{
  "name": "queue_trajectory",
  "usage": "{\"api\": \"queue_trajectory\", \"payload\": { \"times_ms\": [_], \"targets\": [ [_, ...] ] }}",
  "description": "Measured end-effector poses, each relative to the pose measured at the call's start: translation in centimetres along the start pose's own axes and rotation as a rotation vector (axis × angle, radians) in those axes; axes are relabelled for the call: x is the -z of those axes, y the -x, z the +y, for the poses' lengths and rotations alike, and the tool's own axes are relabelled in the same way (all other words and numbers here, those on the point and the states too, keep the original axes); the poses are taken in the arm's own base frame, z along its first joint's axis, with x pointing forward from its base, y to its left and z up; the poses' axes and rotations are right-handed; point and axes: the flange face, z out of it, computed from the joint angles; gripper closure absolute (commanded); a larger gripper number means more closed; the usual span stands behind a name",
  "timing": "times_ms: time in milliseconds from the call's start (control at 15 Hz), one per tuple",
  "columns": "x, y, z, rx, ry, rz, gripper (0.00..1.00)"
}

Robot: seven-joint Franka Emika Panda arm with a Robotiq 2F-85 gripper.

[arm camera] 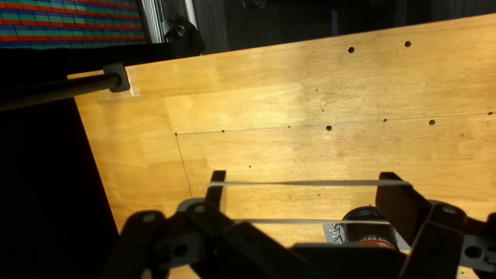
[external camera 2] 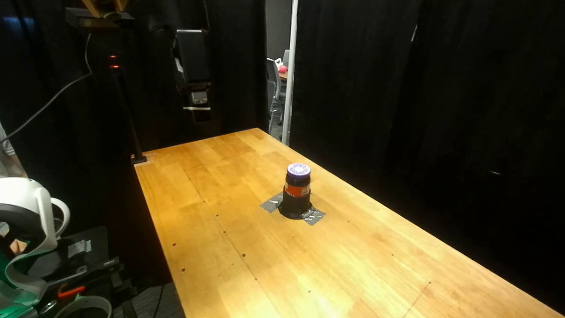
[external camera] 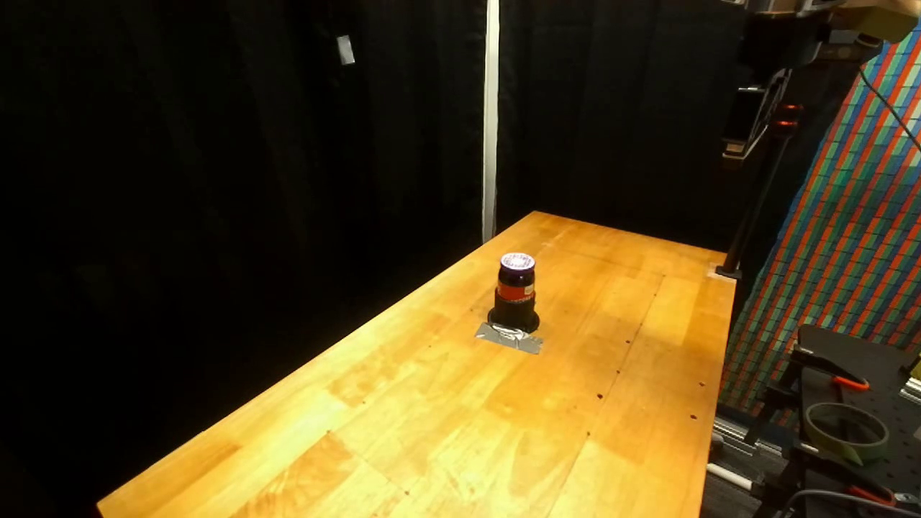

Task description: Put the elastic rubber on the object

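Wrist view: your gripper [arm camera: 303, 188] has its fingers [arm camera: 401, 205] spread wide, elastic rubber [arm camera: 302, 183] looped around both, two strands taut across the gap. Task object = the jar [external camera: 516, 291]: upright on the wooden table [external camera: 432, 432] in both exterior views, pale patterned lid [external camera 2: 299, 170], orange-red label [external camera 2: 297, 190], black lower part [external camera 2: 295, 205], grey tape [external camera 2: 314, 216] at its foot. You can pick out the gripper near the top of exterior view 2. In the wrist view the jar sits low and to the right, partly hidden behind the gripper; the rubber isn't on it.

Step in hand looks like bringing the stretched loop over the jar. Do it this way: move sideways first, high enough to clear the lid, until the jar lies midway between the fingers. Line up the lid under the gap between strands; the loop looks narrow there, so the lid may have to nudge them apart. Then go straight down, slowly, tips clear of the jar wall. Don't bring the fingers in during travel: the loop rides near the tips and would probably slip off once slack. A strand caught on top of the lid likely means lift, recentre, retry. At label height, ease the fingers inward just enough for the rubber to grip, then draw up gently. Tape presumably anchors the foot, but avoid side bumps.
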Motion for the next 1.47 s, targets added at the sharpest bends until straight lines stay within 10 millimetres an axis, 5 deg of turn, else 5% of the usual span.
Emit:
{"api": "queue_trajectory", "payload": {
  "times_ms": [800, 1467],
  "targets": [
    [-0.5, -0.3, -0.5, 0.011, -0.005, -0.008, 0.00],
    [-3.3, -6.1, -5.9, 0.026, -0.078, 0.066, 0.00]
  ]
}}
